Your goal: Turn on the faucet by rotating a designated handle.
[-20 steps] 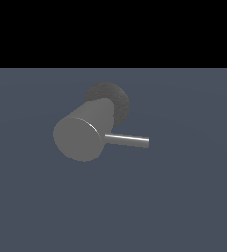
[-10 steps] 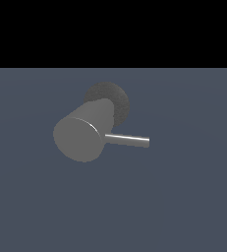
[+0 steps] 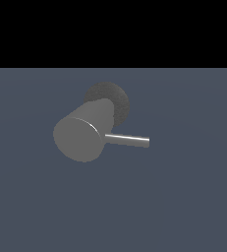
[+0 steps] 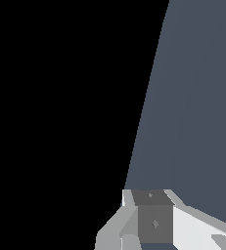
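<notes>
One faucet [image 3: 83, 132], matte grey, on flat blue-grey surface [image 3: 184, 197]; dark rough base [image 3: 112, 98] behind. Handle [image 3: 129, 140] pointing toward exterior view's right. Black backdrop above. Gripper [image 4: 153, 229] partly seen; finger state indeterminable.

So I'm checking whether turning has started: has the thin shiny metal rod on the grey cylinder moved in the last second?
No. The thin shiny metal rod points toward the exterior view's right from the matte grey cylinder, just as before, below the dark round base.
</notes>
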Robot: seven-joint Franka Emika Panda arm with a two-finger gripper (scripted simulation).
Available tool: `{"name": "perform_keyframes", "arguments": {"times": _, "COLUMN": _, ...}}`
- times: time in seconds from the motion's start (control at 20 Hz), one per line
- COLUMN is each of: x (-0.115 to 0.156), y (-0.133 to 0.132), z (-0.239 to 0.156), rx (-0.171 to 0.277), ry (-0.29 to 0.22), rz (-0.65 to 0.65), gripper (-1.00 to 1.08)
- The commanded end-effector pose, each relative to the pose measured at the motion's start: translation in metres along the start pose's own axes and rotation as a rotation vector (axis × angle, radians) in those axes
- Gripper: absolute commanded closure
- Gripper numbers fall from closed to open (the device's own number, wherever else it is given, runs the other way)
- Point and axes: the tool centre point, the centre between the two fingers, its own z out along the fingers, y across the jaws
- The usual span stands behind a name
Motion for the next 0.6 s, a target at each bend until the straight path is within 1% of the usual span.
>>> {"name": "perform_keyframes", "arguments": {"times": 0.0, "x": 0.008, "y": 0.000, "z": -0.010, "rx": 0.103, "ry": 0.043, "rz": 0.010, "gripper": 1.08}}
{"name": "perform_keyframes", "arguments": {"times": 0.35, "x": 0.033, "y": 0.011, "z": -0.043, "rx": 0.372, "ry": 0.176, "rz": 0.062, "gripper": 1.08}}
{"name": "perform_keyframes", "arguments": {"times": 0.55, "x": 0.045, "y": 0.023, "z": -0.060, "rx": 0.495, "ry": 0.252, "rz": 0.100, "gripper": 1.08}}
